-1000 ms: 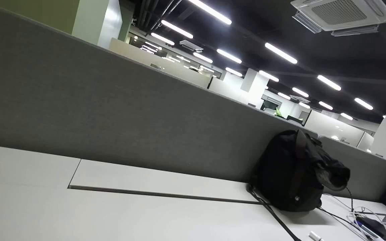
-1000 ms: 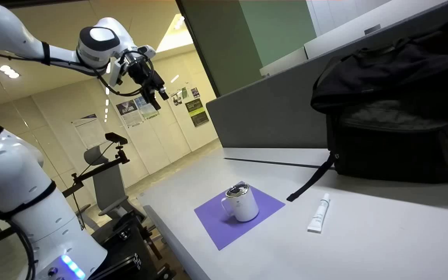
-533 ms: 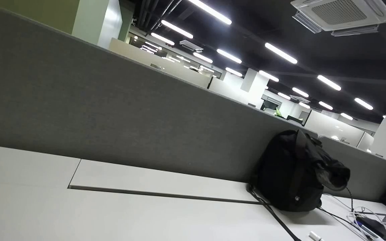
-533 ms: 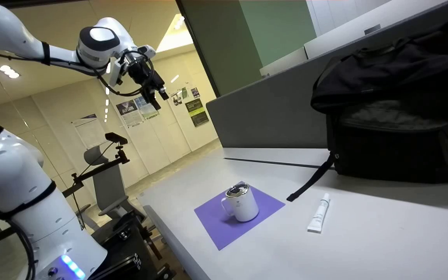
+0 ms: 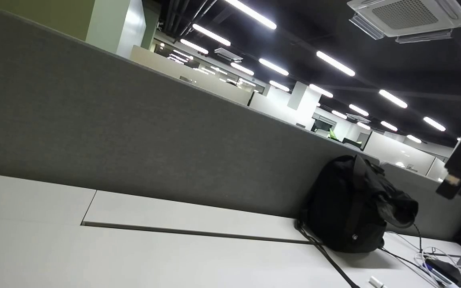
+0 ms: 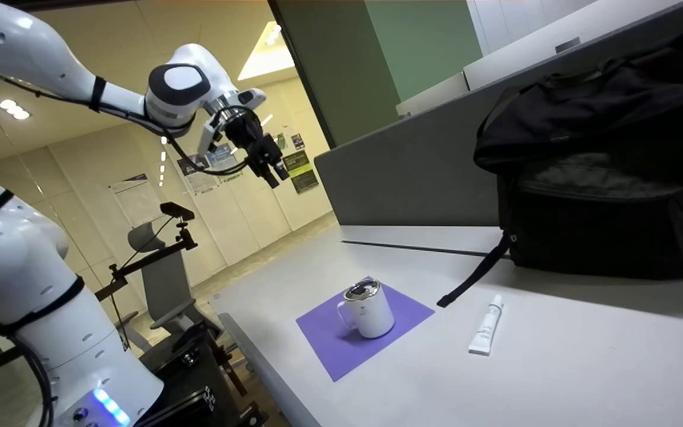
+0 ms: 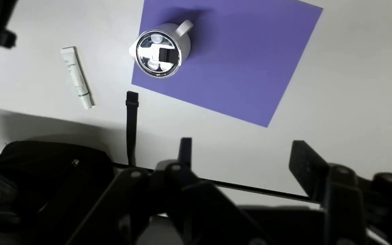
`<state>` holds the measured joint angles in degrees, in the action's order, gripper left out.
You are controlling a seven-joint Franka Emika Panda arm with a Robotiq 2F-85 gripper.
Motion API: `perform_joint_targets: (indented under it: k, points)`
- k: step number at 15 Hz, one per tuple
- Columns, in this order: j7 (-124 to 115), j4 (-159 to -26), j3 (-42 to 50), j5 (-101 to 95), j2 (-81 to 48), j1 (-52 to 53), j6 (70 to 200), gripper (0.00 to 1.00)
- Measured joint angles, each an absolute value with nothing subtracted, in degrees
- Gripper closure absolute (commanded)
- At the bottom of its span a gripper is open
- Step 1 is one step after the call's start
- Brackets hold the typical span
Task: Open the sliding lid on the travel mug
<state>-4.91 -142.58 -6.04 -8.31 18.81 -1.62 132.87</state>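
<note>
One white desk [image 6: 555,379], lower than the gripper [image 7: 242,149]. Grey partition [image 6: 412,178] along the desk, right of the gripper in an exterior view. White robot arm [image 6: 21,261], gripper at its end. Grey office chair [image 6: 169,290], off the desk, below and left of the gripper in an exterior view. Black backpack [image 6: 602,178] on the desk by the partition: well right of the gripper in an exterior view, left of the fingers [image 7: 306,166] in the wrist view. Purple sheet [image 7: 243,75] flat on the desk, further up the wrist view than the fingers. Gripper: black, tilted downward, fingers spread wide with a clear gap, nothing gripped. White travel mug [image 6: 371,311] upright on the purple sheet, lower than the gripper and well apart from it; up and left of the fingers in the wrist view. Black strap [image 7: 132,126] from the backpack, left of the fingers, loose end near the sheet. White squeeze tube [image 7: 77,76] lying on the desk, further left than the strap; print too small to read. Shiny lid [image 7: 152,55] on the mug. Handle [image 7: 184,28] toward upper right in the wrist view. Black slider [image 7: 169,55] on the lid, reaching toward its rim; can't tell if slid open.
</note>
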Motion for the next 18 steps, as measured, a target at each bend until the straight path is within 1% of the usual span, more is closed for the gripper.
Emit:
perform_joint_targets:
  k: [2,4,5,7,9,10,12,18]
  points:
    - [-5.50,-145.04,-4.06,-9.20,15.16,-3.92,140.07,0.69]
    - [-6.46,-146.41,-2.74,-11.01,10.82,-6.05,146.32,0.81]
    - [-7.06,-146.59,-2.18,-12.02,8.55,-6.86,148.73,0.90]
    - [-8.92,-146.38,-1.08,-14.84,4.25,-8.13,151.84,0.99]
    - [-10.85,-145.61,0.28,-17.73,0.82,-8.52,152.11,1.00]
    - [-11.88,-145.09,0.97,-19.18,-0.63,-8.51,151.92,0.98]
    - [-12.93,-143.60,1.89,-20.72,-3.07,-8.27,148.51,0.99]
    - [-13.52,-141.95,2.07,-21.27,-4.46,-7.90,146.82,0.99]
